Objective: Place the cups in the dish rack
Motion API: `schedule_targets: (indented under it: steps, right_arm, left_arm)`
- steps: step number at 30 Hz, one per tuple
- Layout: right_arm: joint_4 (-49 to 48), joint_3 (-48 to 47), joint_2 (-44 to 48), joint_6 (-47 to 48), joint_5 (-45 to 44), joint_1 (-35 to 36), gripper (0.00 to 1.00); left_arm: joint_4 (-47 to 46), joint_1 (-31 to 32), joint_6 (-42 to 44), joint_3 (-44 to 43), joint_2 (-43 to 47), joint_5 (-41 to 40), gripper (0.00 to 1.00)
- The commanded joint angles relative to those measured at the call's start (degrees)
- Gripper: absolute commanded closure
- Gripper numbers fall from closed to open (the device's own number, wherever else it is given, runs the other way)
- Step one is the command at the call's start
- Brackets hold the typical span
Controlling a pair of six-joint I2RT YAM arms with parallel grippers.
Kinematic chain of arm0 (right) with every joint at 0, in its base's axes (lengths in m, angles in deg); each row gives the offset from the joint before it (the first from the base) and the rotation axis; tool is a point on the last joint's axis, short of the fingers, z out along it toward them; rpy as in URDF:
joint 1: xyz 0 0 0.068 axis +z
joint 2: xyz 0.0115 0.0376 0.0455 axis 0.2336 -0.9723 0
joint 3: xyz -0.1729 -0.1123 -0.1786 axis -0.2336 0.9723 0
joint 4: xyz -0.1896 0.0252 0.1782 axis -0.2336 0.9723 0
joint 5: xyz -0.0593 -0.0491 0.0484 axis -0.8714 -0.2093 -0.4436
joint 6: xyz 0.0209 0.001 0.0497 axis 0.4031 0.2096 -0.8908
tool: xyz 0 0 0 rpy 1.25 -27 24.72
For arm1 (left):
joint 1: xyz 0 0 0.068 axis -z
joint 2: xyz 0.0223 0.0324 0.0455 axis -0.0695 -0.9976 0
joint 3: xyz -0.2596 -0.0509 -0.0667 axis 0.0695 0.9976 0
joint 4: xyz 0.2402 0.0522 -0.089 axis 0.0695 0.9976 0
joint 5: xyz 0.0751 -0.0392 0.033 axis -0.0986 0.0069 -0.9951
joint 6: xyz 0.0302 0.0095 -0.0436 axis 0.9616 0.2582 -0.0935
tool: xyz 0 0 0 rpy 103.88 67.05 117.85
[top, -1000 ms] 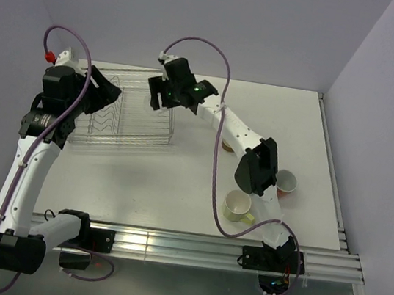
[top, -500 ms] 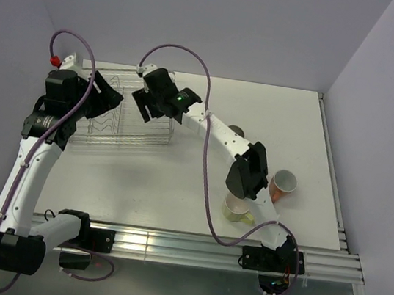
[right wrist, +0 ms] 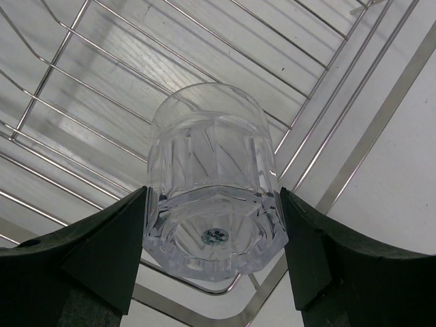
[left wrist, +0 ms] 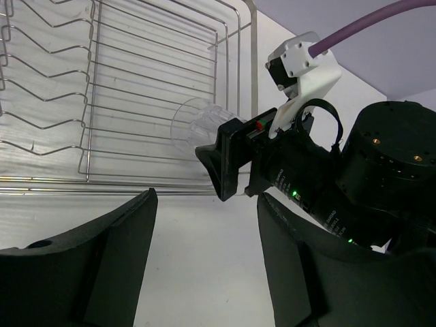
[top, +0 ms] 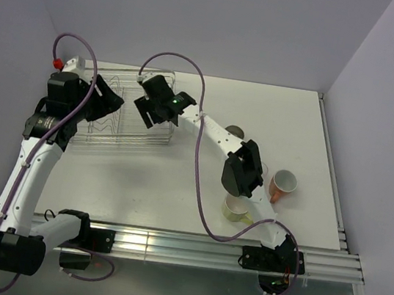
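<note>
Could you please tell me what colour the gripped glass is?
The glass is clear, faceted; right wrist view.

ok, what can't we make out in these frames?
- Glass: hidden under the right arm in the top view.
- Brown cup: mostly behind that arm, top view.
- Green mug: half covered by the elbow, top view.
- Right wrist view: cannot tell whether the glass touches the rack.

Top external: fixed, high behind the arm bases, looking down and forward over the whole worktop (top: 177, 182); far view.

Left wrist: mid-range, sights between the fingers (left wrist: 82, 272) of the left hand (left wrist: 204, 266), across the dish rack (left wrist: 136, 88) corner to the right hand (left wrist: 208, 139).

Right wrist: very close, facing rack wires.

All three views share the rack; both wrist views share the clear glass (right wrist: 211, 170).
</note>
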Motion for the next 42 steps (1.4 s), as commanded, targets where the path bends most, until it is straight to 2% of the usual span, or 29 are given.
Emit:
schedule_targets:
  steps: [1, 6, 34, 42]
  right_arm:
    - [-0.8, -2.8, -0.4, 0.9, -1.5, 0.0, 0.98]
    - [-0.2, -2.9, -0.8, 2.7, -1.1, 0.0, 0.94]
    - [6.3, -3.8, 0.0, 5.8, 1.6, -0.1, 0.91]
    - [5.4, -3.3, -1.5, 5.9, 1.2, 0.0, 0.77]
  left_arm:
    - [-1.0, -0.1, 1.2, 0.1, 0.9, 1.2, 0.34]
    - [-1.0, -0.1, 1.3, 0.5, 0.6, 1.2, 0.34]
    - [-1.8, -0.1, 1.6, 1.7, -1.5, 2.8, 0.33]
    - [-2.0, -0.1, 1.6, 2.0, -2.0, 3.1, 0.32]
